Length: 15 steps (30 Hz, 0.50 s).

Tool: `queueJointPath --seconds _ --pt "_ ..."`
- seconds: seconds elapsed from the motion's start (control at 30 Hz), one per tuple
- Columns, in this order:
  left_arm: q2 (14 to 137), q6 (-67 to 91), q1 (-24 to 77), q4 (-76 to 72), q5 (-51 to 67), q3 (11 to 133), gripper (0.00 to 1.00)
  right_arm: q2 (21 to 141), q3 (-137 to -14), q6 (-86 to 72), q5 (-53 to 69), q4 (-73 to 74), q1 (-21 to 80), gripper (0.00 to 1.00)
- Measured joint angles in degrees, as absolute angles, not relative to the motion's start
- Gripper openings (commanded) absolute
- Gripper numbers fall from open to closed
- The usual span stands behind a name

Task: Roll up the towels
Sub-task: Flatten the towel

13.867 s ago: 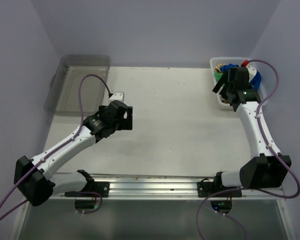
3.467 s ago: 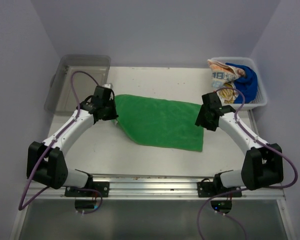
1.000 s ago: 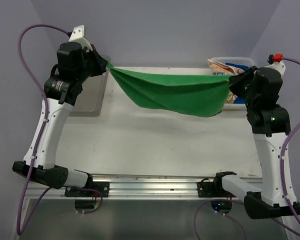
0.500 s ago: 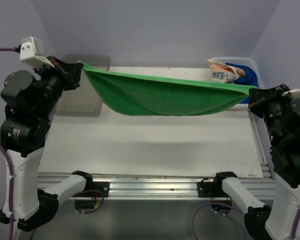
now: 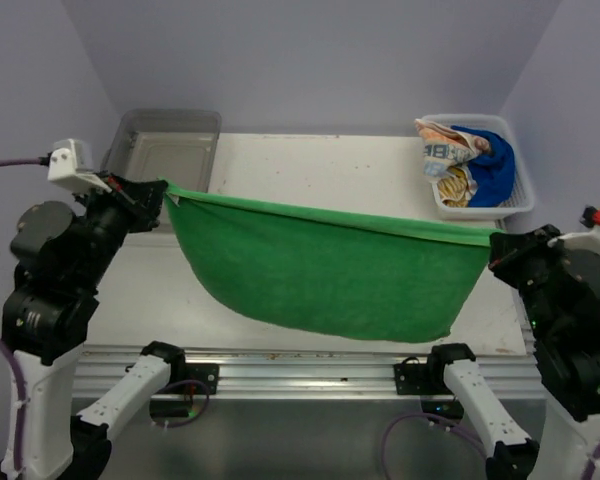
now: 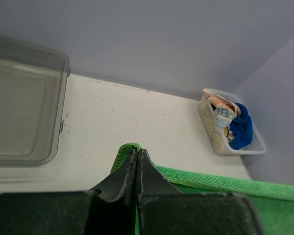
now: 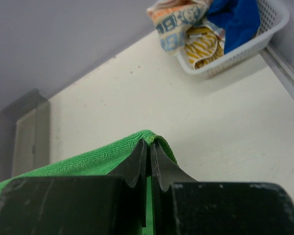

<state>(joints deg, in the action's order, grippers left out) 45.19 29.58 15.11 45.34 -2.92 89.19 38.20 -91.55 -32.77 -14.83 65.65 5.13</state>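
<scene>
Clamping the green towel point(image 5: 330, 275), left gripper point(image 5: 158, 192) and right gripper point(image 5: 495, 245) suspend it; basket point(image 5: 475, 211) holds three towels point(image 5: 450, 150).

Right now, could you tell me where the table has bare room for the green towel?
The table is bare between the grey bin and the white basket. The green towel, hanging between the left tool and right tool, hides its near half. The basket is crowded with towels.

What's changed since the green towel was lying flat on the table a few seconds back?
The green towel was lifted off the table and carried toward the near edge. It now hangs stretched between the jaws, which stay shut on its top corners. The other towels, white basket and clear bin are unmoved.
</scene>
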Motion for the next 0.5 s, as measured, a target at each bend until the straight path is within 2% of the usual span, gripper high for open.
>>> queueJointPath --seconds 0.17,0.3,0.5 --pt "50.39 29.56 15.07 41.39 -3.4 75.13 0.0 39.64 -72.2 -33.58 -15.42 60.99 5.13 0.0" --pt "60.71 29.63 15.05 36.25 -3.38 68.01 0.0 45.98 -59.16 -34.26 -15.44 53.69 5.13 0.0" --pt "81.43 30.61 15.03 28.73 -3.07 65.98 0.0 65.25 -54.96 -34.2 -16.14 41.25 5.13 0.0"
